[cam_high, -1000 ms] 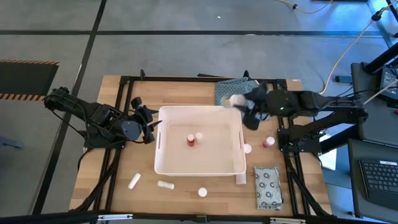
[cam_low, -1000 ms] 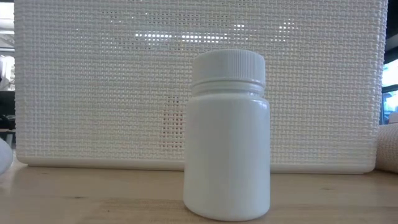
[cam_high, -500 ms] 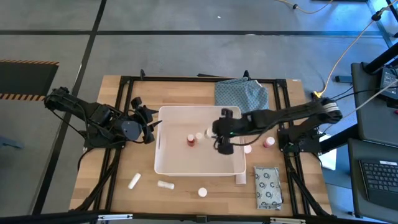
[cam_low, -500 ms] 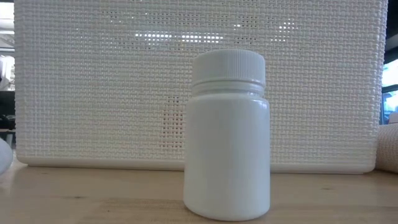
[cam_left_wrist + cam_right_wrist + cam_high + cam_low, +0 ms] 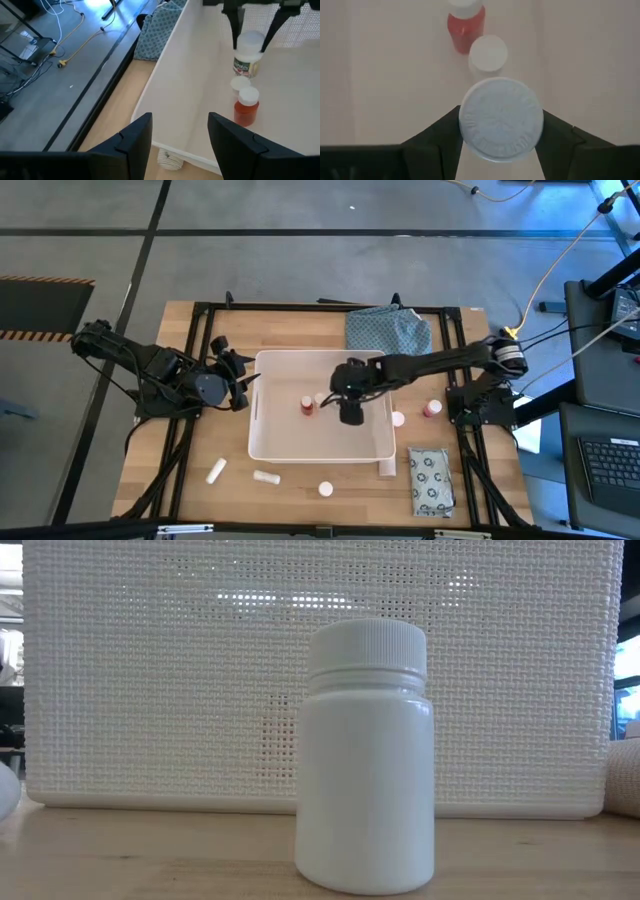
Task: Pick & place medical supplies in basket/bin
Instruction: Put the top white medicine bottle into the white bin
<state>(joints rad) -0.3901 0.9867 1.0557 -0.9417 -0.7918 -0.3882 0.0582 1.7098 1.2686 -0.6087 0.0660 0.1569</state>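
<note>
The white bin point(image 5: 270, 442) stands mid-table; its mesh wall point(image 5: 150, 670) fills the low view. On its floor stand a red bottle point(image 5: 246, 107) and a small white bottle point(image 5: 240, 83). My right gripper point(image 5: 350, 410) reaches down into the bin, shut on a labelled white bottle point(image 5: 248, 54) whose cap point(image 5: 501, 117) fills the right wrist view. My left gripper point(image 5: 180, 137) waits open at the bin's left rim point(image 5: 236, 386). Another white bottle point(image 5: 365, 755) stands on the table before the bin's near wall. My right gripper pinches the white bottle at its cap point(image 5: 251, 39), one finger point(image 5: 234, 27) on each side. The fingers come from above, slanting down from the table's right. The bottle hangs upright inside the bin, beside the small white bottle; whether its base touches the floor, I cannot tell.
Two white tubes point(image 5: 216, 471) point(image 5: 265, 476) and a white bottle point(image 5: 325, 490) lie near the front edge. A ring-printed packet point(image 5: 431, 480), a white tube point(image 5: 387, 468), a white bottle point(image 5: 398, 419) and a reddish bottle point(image 5: 432, 408) sit right of the bin. A blue-green cloth point(image 5: 388, 330) lies behind it.
My right gripper has carried the white bottle from the bin's far right corner, beside the cloth, toward the table's left and near edge and down into the bin, tipping more steeply downward. It stays shut on the bottle.
</note>
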